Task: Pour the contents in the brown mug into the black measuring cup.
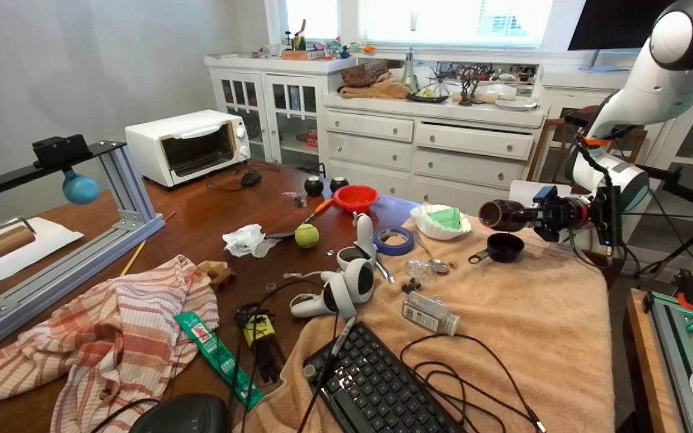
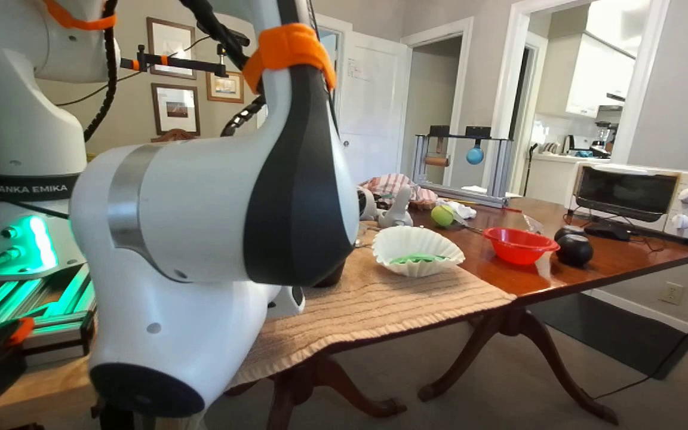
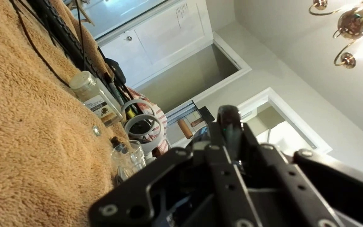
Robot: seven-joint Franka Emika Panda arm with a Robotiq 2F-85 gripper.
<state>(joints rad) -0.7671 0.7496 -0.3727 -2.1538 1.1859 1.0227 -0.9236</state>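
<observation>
The dark brown mug (image 1: 506, 214) is held in the air, lying tilted nearly on its side, a round end facing left in an exterior view. My gripper (image 1: 540, 215) is shut on it. In the wrist view, the fingers (image 3: 231, 130) close around the brown mug (image 3: 228, 116). The mug's contents are not visible. The black measuring cup (image 1: 505, 248) sits upright on the tan towel below the mug, its handle pointing left. In an exterior view, the arm (image 2: 200, 227) hides the gripper; a dark piece beside the arm (image 2: 330, 276) cannot be identified.
A white fluted bowl (image 1: 440, 222) with a green packet stands left of the measuring cup. Blue tape (image 1: 394, 240), a spoon (image 1: 438, 266), a clear spice jar (image 1: 429, 313), white controllers (image 1: 346, 282) and a black keyboard (image 1: 376, 385) lie nearby. A red bowl (image 1: 355, 197) stands farther off.
</observation>
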